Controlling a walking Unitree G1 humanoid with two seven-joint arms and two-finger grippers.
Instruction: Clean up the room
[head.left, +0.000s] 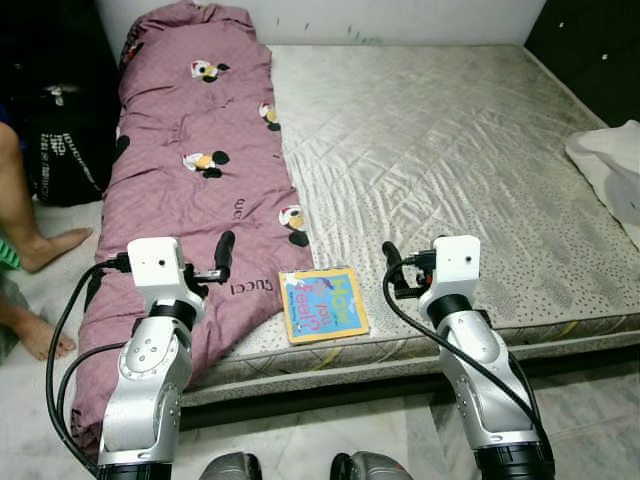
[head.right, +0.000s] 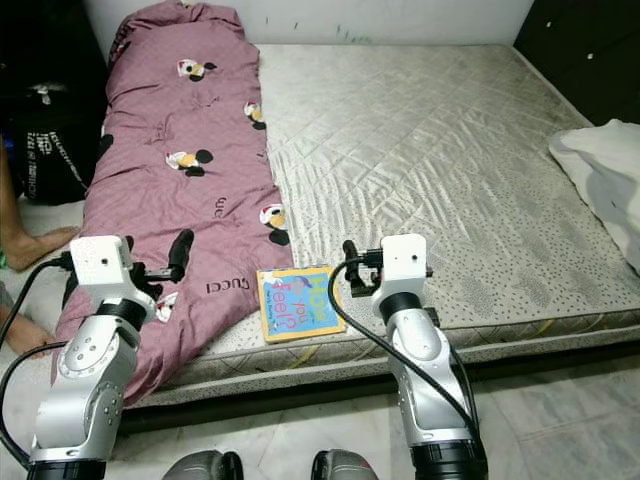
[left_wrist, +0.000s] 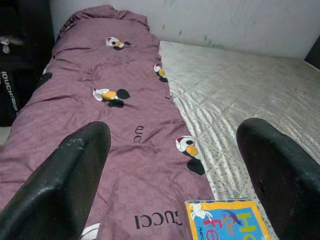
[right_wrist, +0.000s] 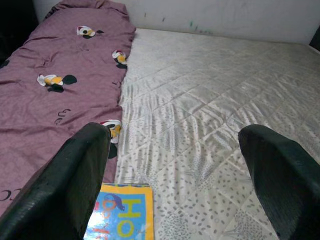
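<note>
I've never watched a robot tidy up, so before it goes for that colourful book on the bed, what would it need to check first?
1. Book in plain sight, flat on the mattress near the front edge: ok.
2. Nothing lying on the book; the purple blanket is beside its left edge: ok.
3. Left gripper open, fingers spread: ok.
4. Right gripper open, fingers spread: ok.
5. Grippers lined up: the book lies between the two, neither directly above it: not ok.
6. Person's foot on the floor at the left, away from the book: ok.
</note>
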